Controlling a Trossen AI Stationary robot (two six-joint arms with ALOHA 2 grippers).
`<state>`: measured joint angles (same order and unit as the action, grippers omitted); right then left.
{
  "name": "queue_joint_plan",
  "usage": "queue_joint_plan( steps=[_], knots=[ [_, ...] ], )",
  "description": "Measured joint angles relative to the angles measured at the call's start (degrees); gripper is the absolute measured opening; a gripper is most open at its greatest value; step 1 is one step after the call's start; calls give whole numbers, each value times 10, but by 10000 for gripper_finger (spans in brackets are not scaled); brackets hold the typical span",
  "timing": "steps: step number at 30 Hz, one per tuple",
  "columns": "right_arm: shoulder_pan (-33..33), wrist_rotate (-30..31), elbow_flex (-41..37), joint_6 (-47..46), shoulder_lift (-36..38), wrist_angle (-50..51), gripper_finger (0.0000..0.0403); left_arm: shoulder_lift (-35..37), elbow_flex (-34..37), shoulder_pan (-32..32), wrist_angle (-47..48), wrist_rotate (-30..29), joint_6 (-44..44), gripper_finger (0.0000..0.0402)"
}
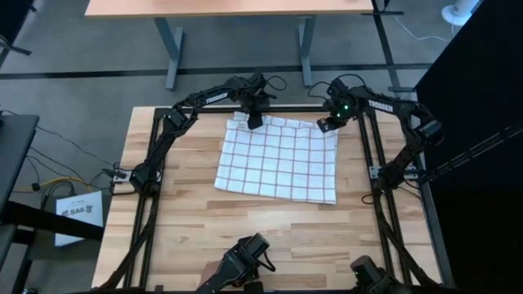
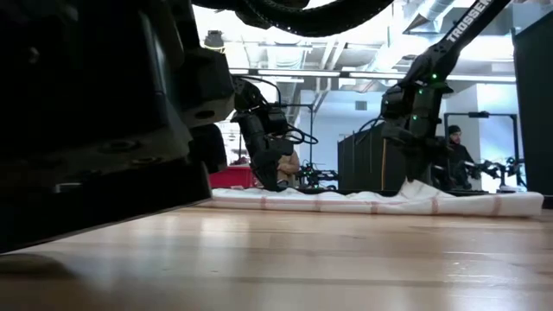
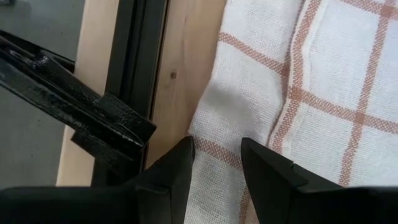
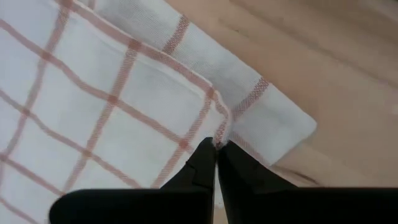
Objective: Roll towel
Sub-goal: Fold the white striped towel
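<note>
Your checked towel is lying spread flat on the wooden table, mid-table toward the far side, with both claws sitting on its far edge.

Left gripper is sitting at the far-left corner of the towel. In the left wrist view its fingers are standing apart with a strip of cloth showing in the gap between them. They're spread, not clamping anything. The black frame rail is running just beside that claw, off the towel's edge, with a band of bare wood between rail and cloth.

Right gripper is sitting at the far-right corner. In the right wrist view its fingertips are pressed together and pinching the towel's hem right at the tips. A folded-over layer of cloth is lying just ahead of them, and the plain corner flap is sticking out onto bare wood beyond.

From the low view, the towel is reading as a low white band across the table, bunching up slightly under the right claw.
</note>
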<state>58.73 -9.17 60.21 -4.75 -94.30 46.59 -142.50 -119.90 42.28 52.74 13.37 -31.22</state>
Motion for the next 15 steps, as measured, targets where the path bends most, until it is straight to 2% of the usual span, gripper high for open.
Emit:
queue_joint_plan(
  steps=[15],
  knots=[
    [71, 3, 15, -22, 20, 14, 0, 0, 1, 1, 5, -2, 3, 125]
  ],
)
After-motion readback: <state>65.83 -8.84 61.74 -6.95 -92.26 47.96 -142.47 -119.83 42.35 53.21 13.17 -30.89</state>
